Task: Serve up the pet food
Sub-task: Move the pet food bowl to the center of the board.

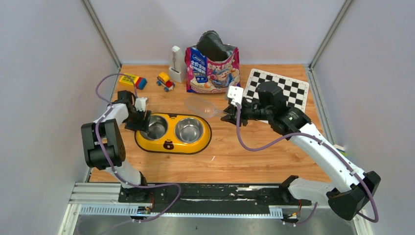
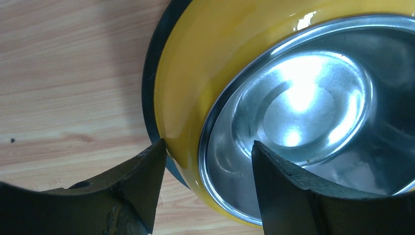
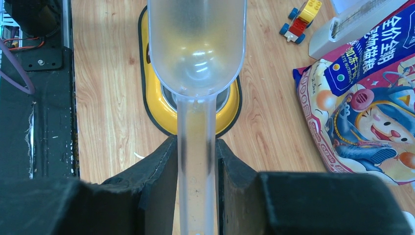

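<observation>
1. A yellow double feeder with two round steel bowls (image 1: pixel 173 133) sits on the wooden table (image 1: pixel 254 156), left of centre.
2. The left gripper (image 1: pixel 142 120) is down at the feeder's left end. Its jaws are spread, with one finger outside the yellow rim over the wood and the other over the left bowl. I can't tell whether either finger touches the rim.
3. The right gripper (image 1: pixel 230 113) is clamped narrowly on the handle of a clear plastic scoop (image 1: pixel 203 107). The scoop's cup points towards the feeder and sits just behind the right bowl.
4. A glossy pink-purple-blue bag printed with a cartoon cat (image 1: pixel 212 71) stands upright at the back of the table, its top open.
5. The pet food itself is out of sight, because the bag's mouth shows only dark.
6. A white plastic container (image 1: pixel 176 63) stands just left of the bag.
7. A small toy car (image 1: pixel 165 81) and coloured building blocks (image 1: pixel 133 80) lie further left.
8. A black-and-white checkerboard (image 1: pixel 279 88) lies to the right of the bag.
</observation>
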`<state>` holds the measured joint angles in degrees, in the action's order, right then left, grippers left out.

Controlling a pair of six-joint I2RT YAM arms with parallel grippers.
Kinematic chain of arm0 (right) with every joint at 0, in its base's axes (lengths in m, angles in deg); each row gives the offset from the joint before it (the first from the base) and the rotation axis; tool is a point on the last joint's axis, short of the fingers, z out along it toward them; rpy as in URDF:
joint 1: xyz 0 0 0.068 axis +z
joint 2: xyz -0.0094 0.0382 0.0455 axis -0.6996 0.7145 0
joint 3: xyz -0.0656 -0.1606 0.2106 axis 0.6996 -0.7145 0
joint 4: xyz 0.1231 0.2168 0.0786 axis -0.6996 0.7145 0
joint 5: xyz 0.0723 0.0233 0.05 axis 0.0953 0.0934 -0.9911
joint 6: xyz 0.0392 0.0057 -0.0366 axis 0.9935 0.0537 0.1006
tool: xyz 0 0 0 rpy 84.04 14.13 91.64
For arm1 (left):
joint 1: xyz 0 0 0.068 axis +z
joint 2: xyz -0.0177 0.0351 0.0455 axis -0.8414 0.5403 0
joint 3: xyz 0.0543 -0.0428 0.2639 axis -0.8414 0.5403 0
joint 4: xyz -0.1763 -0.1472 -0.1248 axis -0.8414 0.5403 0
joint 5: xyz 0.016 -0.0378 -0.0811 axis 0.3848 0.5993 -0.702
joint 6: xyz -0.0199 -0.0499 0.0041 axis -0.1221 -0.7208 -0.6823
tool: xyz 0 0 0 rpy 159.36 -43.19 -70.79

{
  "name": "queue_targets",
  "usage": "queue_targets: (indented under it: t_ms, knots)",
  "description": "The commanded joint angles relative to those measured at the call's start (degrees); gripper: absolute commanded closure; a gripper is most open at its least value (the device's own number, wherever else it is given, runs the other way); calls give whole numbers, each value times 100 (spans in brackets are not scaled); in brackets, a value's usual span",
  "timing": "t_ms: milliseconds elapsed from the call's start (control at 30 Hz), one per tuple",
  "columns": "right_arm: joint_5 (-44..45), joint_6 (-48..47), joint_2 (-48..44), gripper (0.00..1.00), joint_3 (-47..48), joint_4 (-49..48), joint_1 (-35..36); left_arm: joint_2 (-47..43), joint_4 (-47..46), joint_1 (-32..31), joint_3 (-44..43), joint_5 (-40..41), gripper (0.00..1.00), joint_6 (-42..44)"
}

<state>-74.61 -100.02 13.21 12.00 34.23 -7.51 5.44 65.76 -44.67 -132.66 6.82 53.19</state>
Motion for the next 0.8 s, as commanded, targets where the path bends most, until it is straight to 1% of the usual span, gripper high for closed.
queue_targets:
  t_ms: [0,67,167,333,433,600,767]
  knots:
    - [-142,-37,-143,100,34,-298,-50,-214,147,-499,93,-277,29,-307]
    - [-133,-97,-131,100,16,-286,-58,-271,174,-709,119,-231,33,-313]
    - [-113,-247,-110,100,-40,-257,-67,-340,237,-1027,109,-117,33,-277]
    - [-80,-674,70,100,-397,-323,-85,-314,471,-1540,-37,-260,29,-202]
    - [-71,-750,536,100,-504,-419,-118,-249,573,-1860,-93,-369,26,-110]
    - [68,-715,1176,100,-392,-474,-173,-236,643,-2311,-125,-516,23,3]
    - [107,-563,1124,100,-837,-958,-418,-250,669,-2501,-207,-849,21,99]
